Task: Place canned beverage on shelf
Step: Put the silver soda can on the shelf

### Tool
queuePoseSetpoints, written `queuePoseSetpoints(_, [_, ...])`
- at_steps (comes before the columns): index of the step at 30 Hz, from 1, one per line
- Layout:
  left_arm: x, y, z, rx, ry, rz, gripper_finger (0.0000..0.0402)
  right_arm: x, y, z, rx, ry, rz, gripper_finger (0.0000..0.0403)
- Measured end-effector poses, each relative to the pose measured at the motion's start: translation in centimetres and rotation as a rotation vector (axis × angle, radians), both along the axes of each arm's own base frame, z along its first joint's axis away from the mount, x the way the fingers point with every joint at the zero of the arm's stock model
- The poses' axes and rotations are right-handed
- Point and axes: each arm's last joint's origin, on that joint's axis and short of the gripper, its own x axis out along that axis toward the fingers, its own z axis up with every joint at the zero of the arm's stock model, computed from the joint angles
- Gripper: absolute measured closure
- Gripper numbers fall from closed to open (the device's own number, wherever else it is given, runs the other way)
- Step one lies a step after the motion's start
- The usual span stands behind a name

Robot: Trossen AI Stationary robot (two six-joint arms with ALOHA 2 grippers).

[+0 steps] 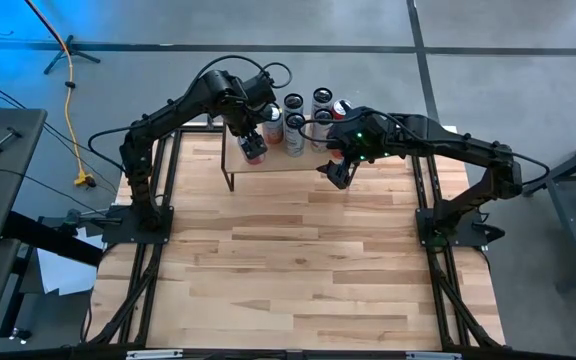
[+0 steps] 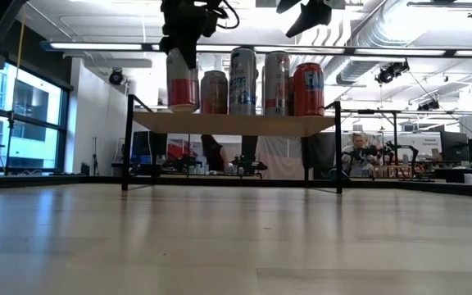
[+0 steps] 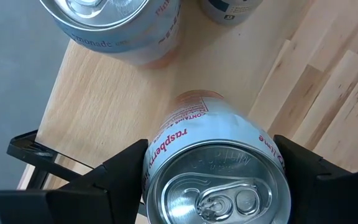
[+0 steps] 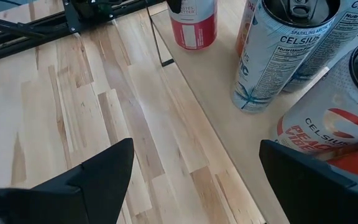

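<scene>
table (image 1: 298,260) first, wide bare planks up front. shelf (image 2: 236,124) sits at the far edge, plank top on thin black legs, about six cans (image 2: 256,82) crowded mid-to-right on it. left gripper (image 1: 252,140) is the one at work, over the shelf's left end, fingers (image 3: 114,177) clamped either side of the raspberry-lime can (image 3: 213,168), long axis upright, base looks right at plank level, cant tell if fully seated. next can just beside it, plank corner close on the other side, so straight up is the clean exit imo. right gripper (image 1: 336,168) hangs off the shelf's front-right, jaws wide, holding nothing.
</scene>
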Motion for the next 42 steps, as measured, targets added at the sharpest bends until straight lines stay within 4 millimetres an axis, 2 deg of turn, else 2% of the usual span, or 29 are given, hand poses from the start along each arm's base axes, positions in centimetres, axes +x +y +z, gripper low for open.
queuePoseSetpoints(15, [0.00, 0.01, 0.00, 0.002, 0.001, 0.000, 0.0158, 0.00, 0.00, 0.00, 0.002, -0.001, -0.002, 0.0068])
queuePoseSetpoints(36, [-0.01, 0.00, 0.01, 0.020, 0.018, -0.093, 0.0158, 0.00, -0.01, 0.00, 0.000, 0.000, 0.000, 0.0068])
queuePoseSetpoints(42, [0.00, 0.08, -0.82, 0.003, 0.048, -0.092, 0.0158, 0.00, 0.00, 0.00, -0.001, 0.000, 0.001, 0.0068])
